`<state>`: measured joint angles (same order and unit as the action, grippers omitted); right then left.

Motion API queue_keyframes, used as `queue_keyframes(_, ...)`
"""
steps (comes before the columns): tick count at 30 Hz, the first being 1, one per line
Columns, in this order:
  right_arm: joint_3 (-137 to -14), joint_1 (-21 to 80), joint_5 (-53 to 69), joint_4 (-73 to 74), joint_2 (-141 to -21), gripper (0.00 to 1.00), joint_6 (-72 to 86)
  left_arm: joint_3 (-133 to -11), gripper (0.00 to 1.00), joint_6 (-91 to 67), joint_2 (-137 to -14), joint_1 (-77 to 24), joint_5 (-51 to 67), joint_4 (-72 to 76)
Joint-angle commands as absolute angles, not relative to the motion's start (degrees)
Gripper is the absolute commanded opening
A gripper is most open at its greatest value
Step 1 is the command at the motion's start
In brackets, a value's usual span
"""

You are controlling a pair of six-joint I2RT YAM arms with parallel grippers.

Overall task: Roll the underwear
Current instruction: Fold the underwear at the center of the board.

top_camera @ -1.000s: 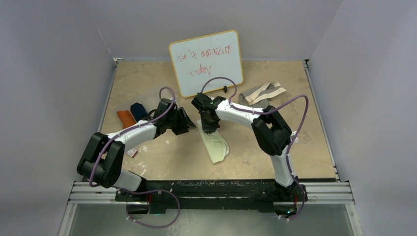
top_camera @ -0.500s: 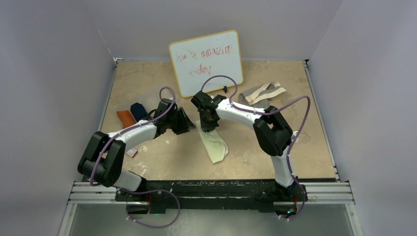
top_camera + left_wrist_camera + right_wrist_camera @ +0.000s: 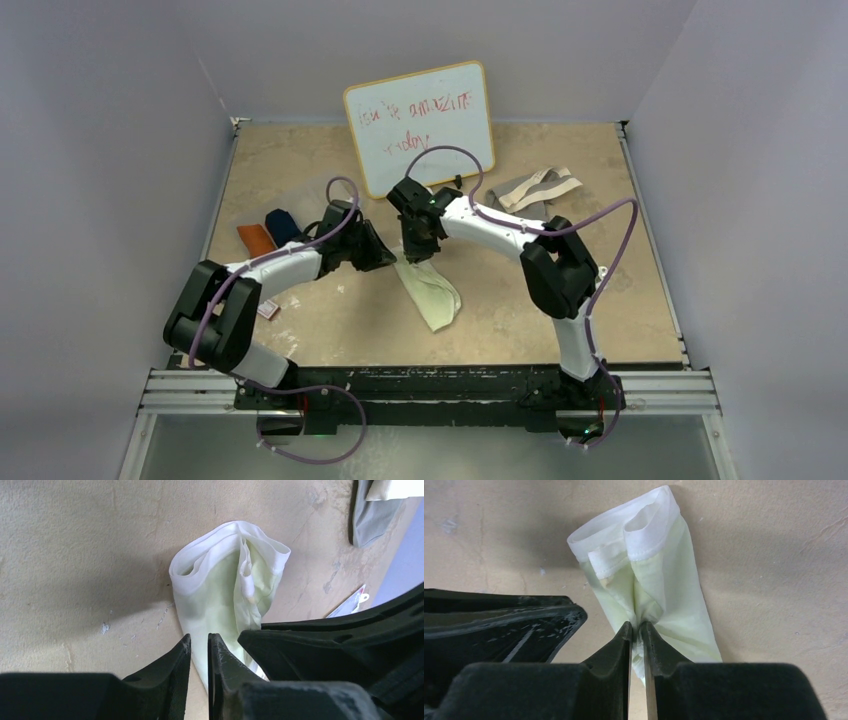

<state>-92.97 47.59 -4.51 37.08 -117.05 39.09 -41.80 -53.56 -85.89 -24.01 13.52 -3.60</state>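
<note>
Cream underwear on beige tbl, grey walls.

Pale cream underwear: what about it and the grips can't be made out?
- Left wrist: whether the left gripper pinches the cream underwear; its jaws cover the contact.
- Right wrist: the cloth's gripped end, behind the right gripper.
- Top view: that same end, hidden under both grippers.

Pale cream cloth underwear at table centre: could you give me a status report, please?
Right tool shut on pale cream cloth underwear. Left tool nearly closed at its edge, grip unclear. Garment folded long, not yet rolled. Wood-framed whiteboard behind, apart.
</note>
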Motion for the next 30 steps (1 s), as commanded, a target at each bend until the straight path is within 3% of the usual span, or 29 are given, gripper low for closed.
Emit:
queue_keyframes(1, -96.36, 47.88, -2.67, 37.23, -118.15, 0.16, 40.29, -43.19, 0.13, -54.27, -87.09, -23.55, 14.28, -0.88)
queue_keyframes(6, -98.07, 47.77, -1.32, 37.35, -119.52, 0.16, 40.56, -42.69, 0.00, -54.70, -88.96, -23.55, 15.01, 2.10)
queue_keyframes(14, -95.51, 47.77, -2.41, 35.94, -117.27, 0.17, 39.82, -41.00, 0.00, -55.28, -88.85, -23.55, 14.65, 3.15)
queue_keyframes(21, -88.50, 47.40, -3.16, 29.90, -109.84, 0.28, 39.06, -40.15, 0.00, -54.64, -84.89, -23.55, 11.73, 0.52)
queue_keyframes(23, -86.77, 46.82, -2.97, 28.63, -108.39, 0.28, 39.44, -39.93, 0.08, -54.51, -83.19, -23.55, 10.56, 0.12)
queue_keyframes(25, -85.28, 45.93, -1.55, 26.77, -107.50, 0.25, 39.46, -39.77, 0.12, -54.56, -81.83, -23.55, 9.70, -1.75)
queue_keyframes(27, -84.43, 44.62, 0.53, 24.29, -107.52, 0.15, 39.32, -39.81, 0.12, -54.57, -81.21, -23.55, 9.14, -2.94)
queue_keyframes(30, -84.83, 42.94, 2.99, 22.31, -109.02, 0.07, 39.23, -39.62, 0.07, -54.86, -80.61, -23.55, 8.36, -4.06)
